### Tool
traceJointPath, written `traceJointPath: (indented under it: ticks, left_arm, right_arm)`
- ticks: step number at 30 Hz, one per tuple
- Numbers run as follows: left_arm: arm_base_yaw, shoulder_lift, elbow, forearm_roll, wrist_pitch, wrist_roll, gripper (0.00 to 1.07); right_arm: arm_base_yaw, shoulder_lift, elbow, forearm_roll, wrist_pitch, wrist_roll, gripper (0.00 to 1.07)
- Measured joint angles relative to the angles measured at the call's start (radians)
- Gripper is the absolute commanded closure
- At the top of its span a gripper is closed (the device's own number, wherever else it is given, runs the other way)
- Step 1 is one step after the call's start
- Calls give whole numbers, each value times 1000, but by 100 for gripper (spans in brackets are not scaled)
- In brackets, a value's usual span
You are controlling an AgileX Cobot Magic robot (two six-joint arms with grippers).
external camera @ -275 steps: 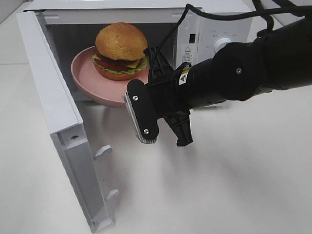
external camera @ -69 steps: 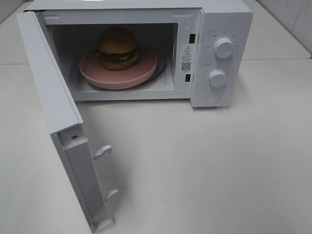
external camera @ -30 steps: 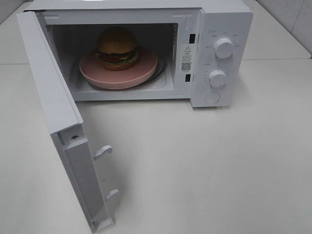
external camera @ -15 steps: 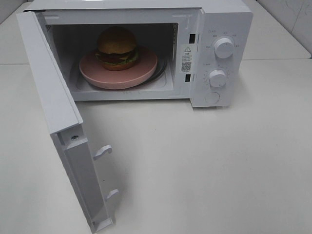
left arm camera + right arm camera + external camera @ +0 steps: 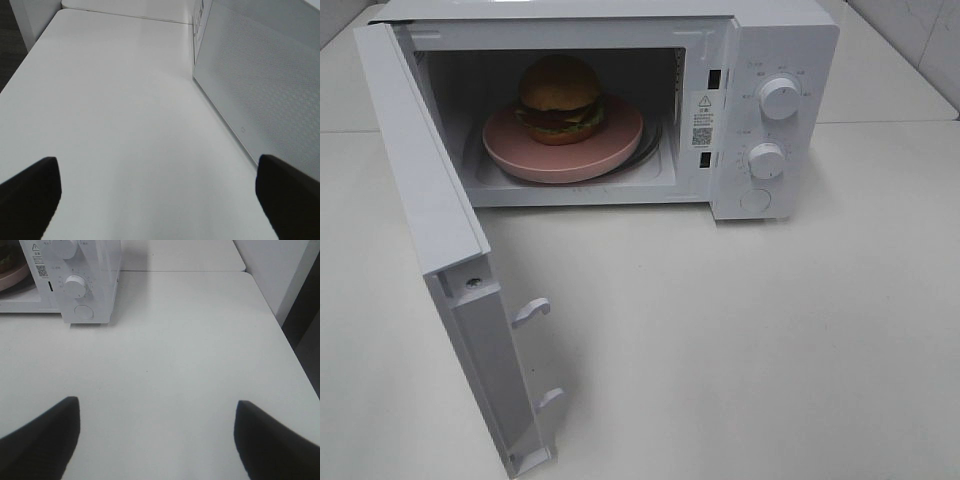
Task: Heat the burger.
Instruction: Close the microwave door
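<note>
The burger point(image 5: 560, 98) sits on a round pink plate point(image 5: 620, 140) inside the white microwave point(image 5: 775, 45), whose door point(image 5: 425, 215) is swung wide open to the left. Neither arm shows in the exterior high view. My left gripper point(image 5: 157, 192) is open over bare table, with the outer face of the microwave door point(image 5: 260, 95) beside it. Over the table to the right of the microwave, my right gripper point(image 5: 155, 440) is open with nothing between its fingers. The plate's edge point(image 5: 12, 272) shows in the right wrist view.
Two dials point(image 5: 779, 98) point(image 5: 766, 160) and a round button point(image 5: 755, 201) are on the microwave's control panel. The white table point(image 5: 740, 340) spreads in front. The table's right edge point(image 5: 280, 335) lies beyond the right gripper.
In the oldest frame the right arm was at the microwave opening with the plate and burger at the front; now the plate sits deep inside and the arm is gone. Nothing in the microwave moved in the last second.
</note>
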Motion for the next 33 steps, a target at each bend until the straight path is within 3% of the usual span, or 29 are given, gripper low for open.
traceJointPath:
  ticks: [9,11,14,15,16,17,18,20,22,26,28,30,33]
  left_arm:
    - [0,101,-15,8,-81,-18,37]
    - [0,170,-15,9,-152,-19,61]
    - [0,190,-15,9,-173,-20,67]
    - [0,227,-15,9,-215,-20,86]
    - [0,249,-15,9,-241,-20,95]
    - [0,249,-15,9,-241,-20,95]
    - [0,290,-15,9,-296,-20,107]
    - [0,312,-15,9,-323,-20,107]
    - [0,385,20,9,-520,-5,107]
    - [0,429,70,9,-705,6,107]
    - [0,479,128,9,-920,8,107]
    - [0,494,144,10,-977,9,107]
    - [0,579,218,24,-1227,9,107]
  right_arm:
    - [0,0,0,0,0,0,31]
    - [0,0,0,0,0,0,31]
    - [0,0,0,0,0,0,31]
    - [0,0,0,0,0,0,31]
    - [0,0,0,0,0,0,31]
    - [0,0,0,0,0,0,31]
    - [0,0,0,0,0,0,31]
    - [0,0,0,0,0,0,31]
    - [0,0,0,0,0,0,31]
    - [0,0,0,0,0,0,31]
    - [0,0,0,0,0,0,31]
    - [0,0,0,0,0,0,31]
    - [0,0,0,0,0,0,31]
